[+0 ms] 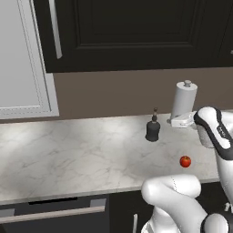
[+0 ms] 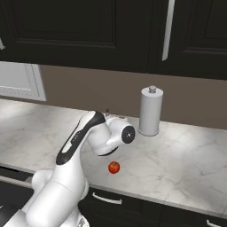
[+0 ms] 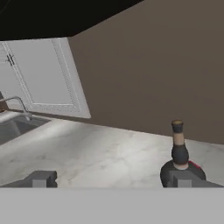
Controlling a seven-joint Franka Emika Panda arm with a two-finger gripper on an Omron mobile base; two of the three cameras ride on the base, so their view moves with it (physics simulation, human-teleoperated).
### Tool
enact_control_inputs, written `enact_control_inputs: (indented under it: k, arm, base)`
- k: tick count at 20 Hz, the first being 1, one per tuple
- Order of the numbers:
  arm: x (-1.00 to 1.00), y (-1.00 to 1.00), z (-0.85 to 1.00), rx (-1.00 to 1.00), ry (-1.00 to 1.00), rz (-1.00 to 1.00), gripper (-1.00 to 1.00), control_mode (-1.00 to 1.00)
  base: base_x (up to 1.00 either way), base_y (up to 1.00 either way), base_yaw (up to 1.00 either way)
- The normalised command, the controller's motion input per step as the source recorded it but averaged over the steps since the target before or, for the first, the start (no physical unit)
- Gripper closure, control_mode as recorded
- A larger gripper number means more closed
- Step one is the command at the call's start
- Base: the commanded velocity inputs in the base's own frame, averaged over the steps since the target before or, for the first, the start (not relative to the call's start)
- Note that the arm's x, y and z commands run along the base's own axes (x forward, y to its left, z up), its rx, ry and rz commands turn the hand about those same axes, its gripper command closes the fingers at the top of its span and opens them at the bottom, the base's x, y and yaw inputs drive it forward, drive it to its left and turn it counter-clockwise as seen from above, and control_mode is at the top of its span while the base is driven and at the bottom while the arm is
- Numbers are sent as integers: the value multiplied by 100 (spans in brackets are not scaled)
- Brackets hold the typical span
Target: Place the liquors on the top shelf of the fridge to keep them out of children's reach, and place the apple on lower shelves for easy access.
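My arm hides the paper towel roll's (image 1: pixel 184 101) base; my fingertip (image 3: pixel 186 178) covers the dark bottle's (image 3: pixel 178 158) body.

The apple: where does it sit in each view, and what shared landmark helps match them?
Left base view: the apple lies lower right on the marble counter, near its front edge.
Right base view: it lies just below centre, under the arm's wrist.
Hand view: not in it.
Shared landmark: the paper towel roll, standing behind the apple by the wall.
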Motion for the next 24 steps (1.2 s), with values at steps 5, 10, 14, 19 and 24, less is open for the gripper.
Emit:
enact_control_inputs:
  k: [5,10,14,19,24]
  arm:
    - [23,0,-31,0,-13,6,-100,-100]
    - [22,0,-35,0,-13,7,-100,-100]
    - [23,0,-18,0,-11,7,-100,-100]
    - [33,0,-1,0,-6,6,-100,-100]
    - [37,0,0,0,-4,2,-100,-100]
  base:
    - [0,0,0]
    - [0,0,0]
    - [0,0,0]
    - [0,0,0]
    - [0,0,0]
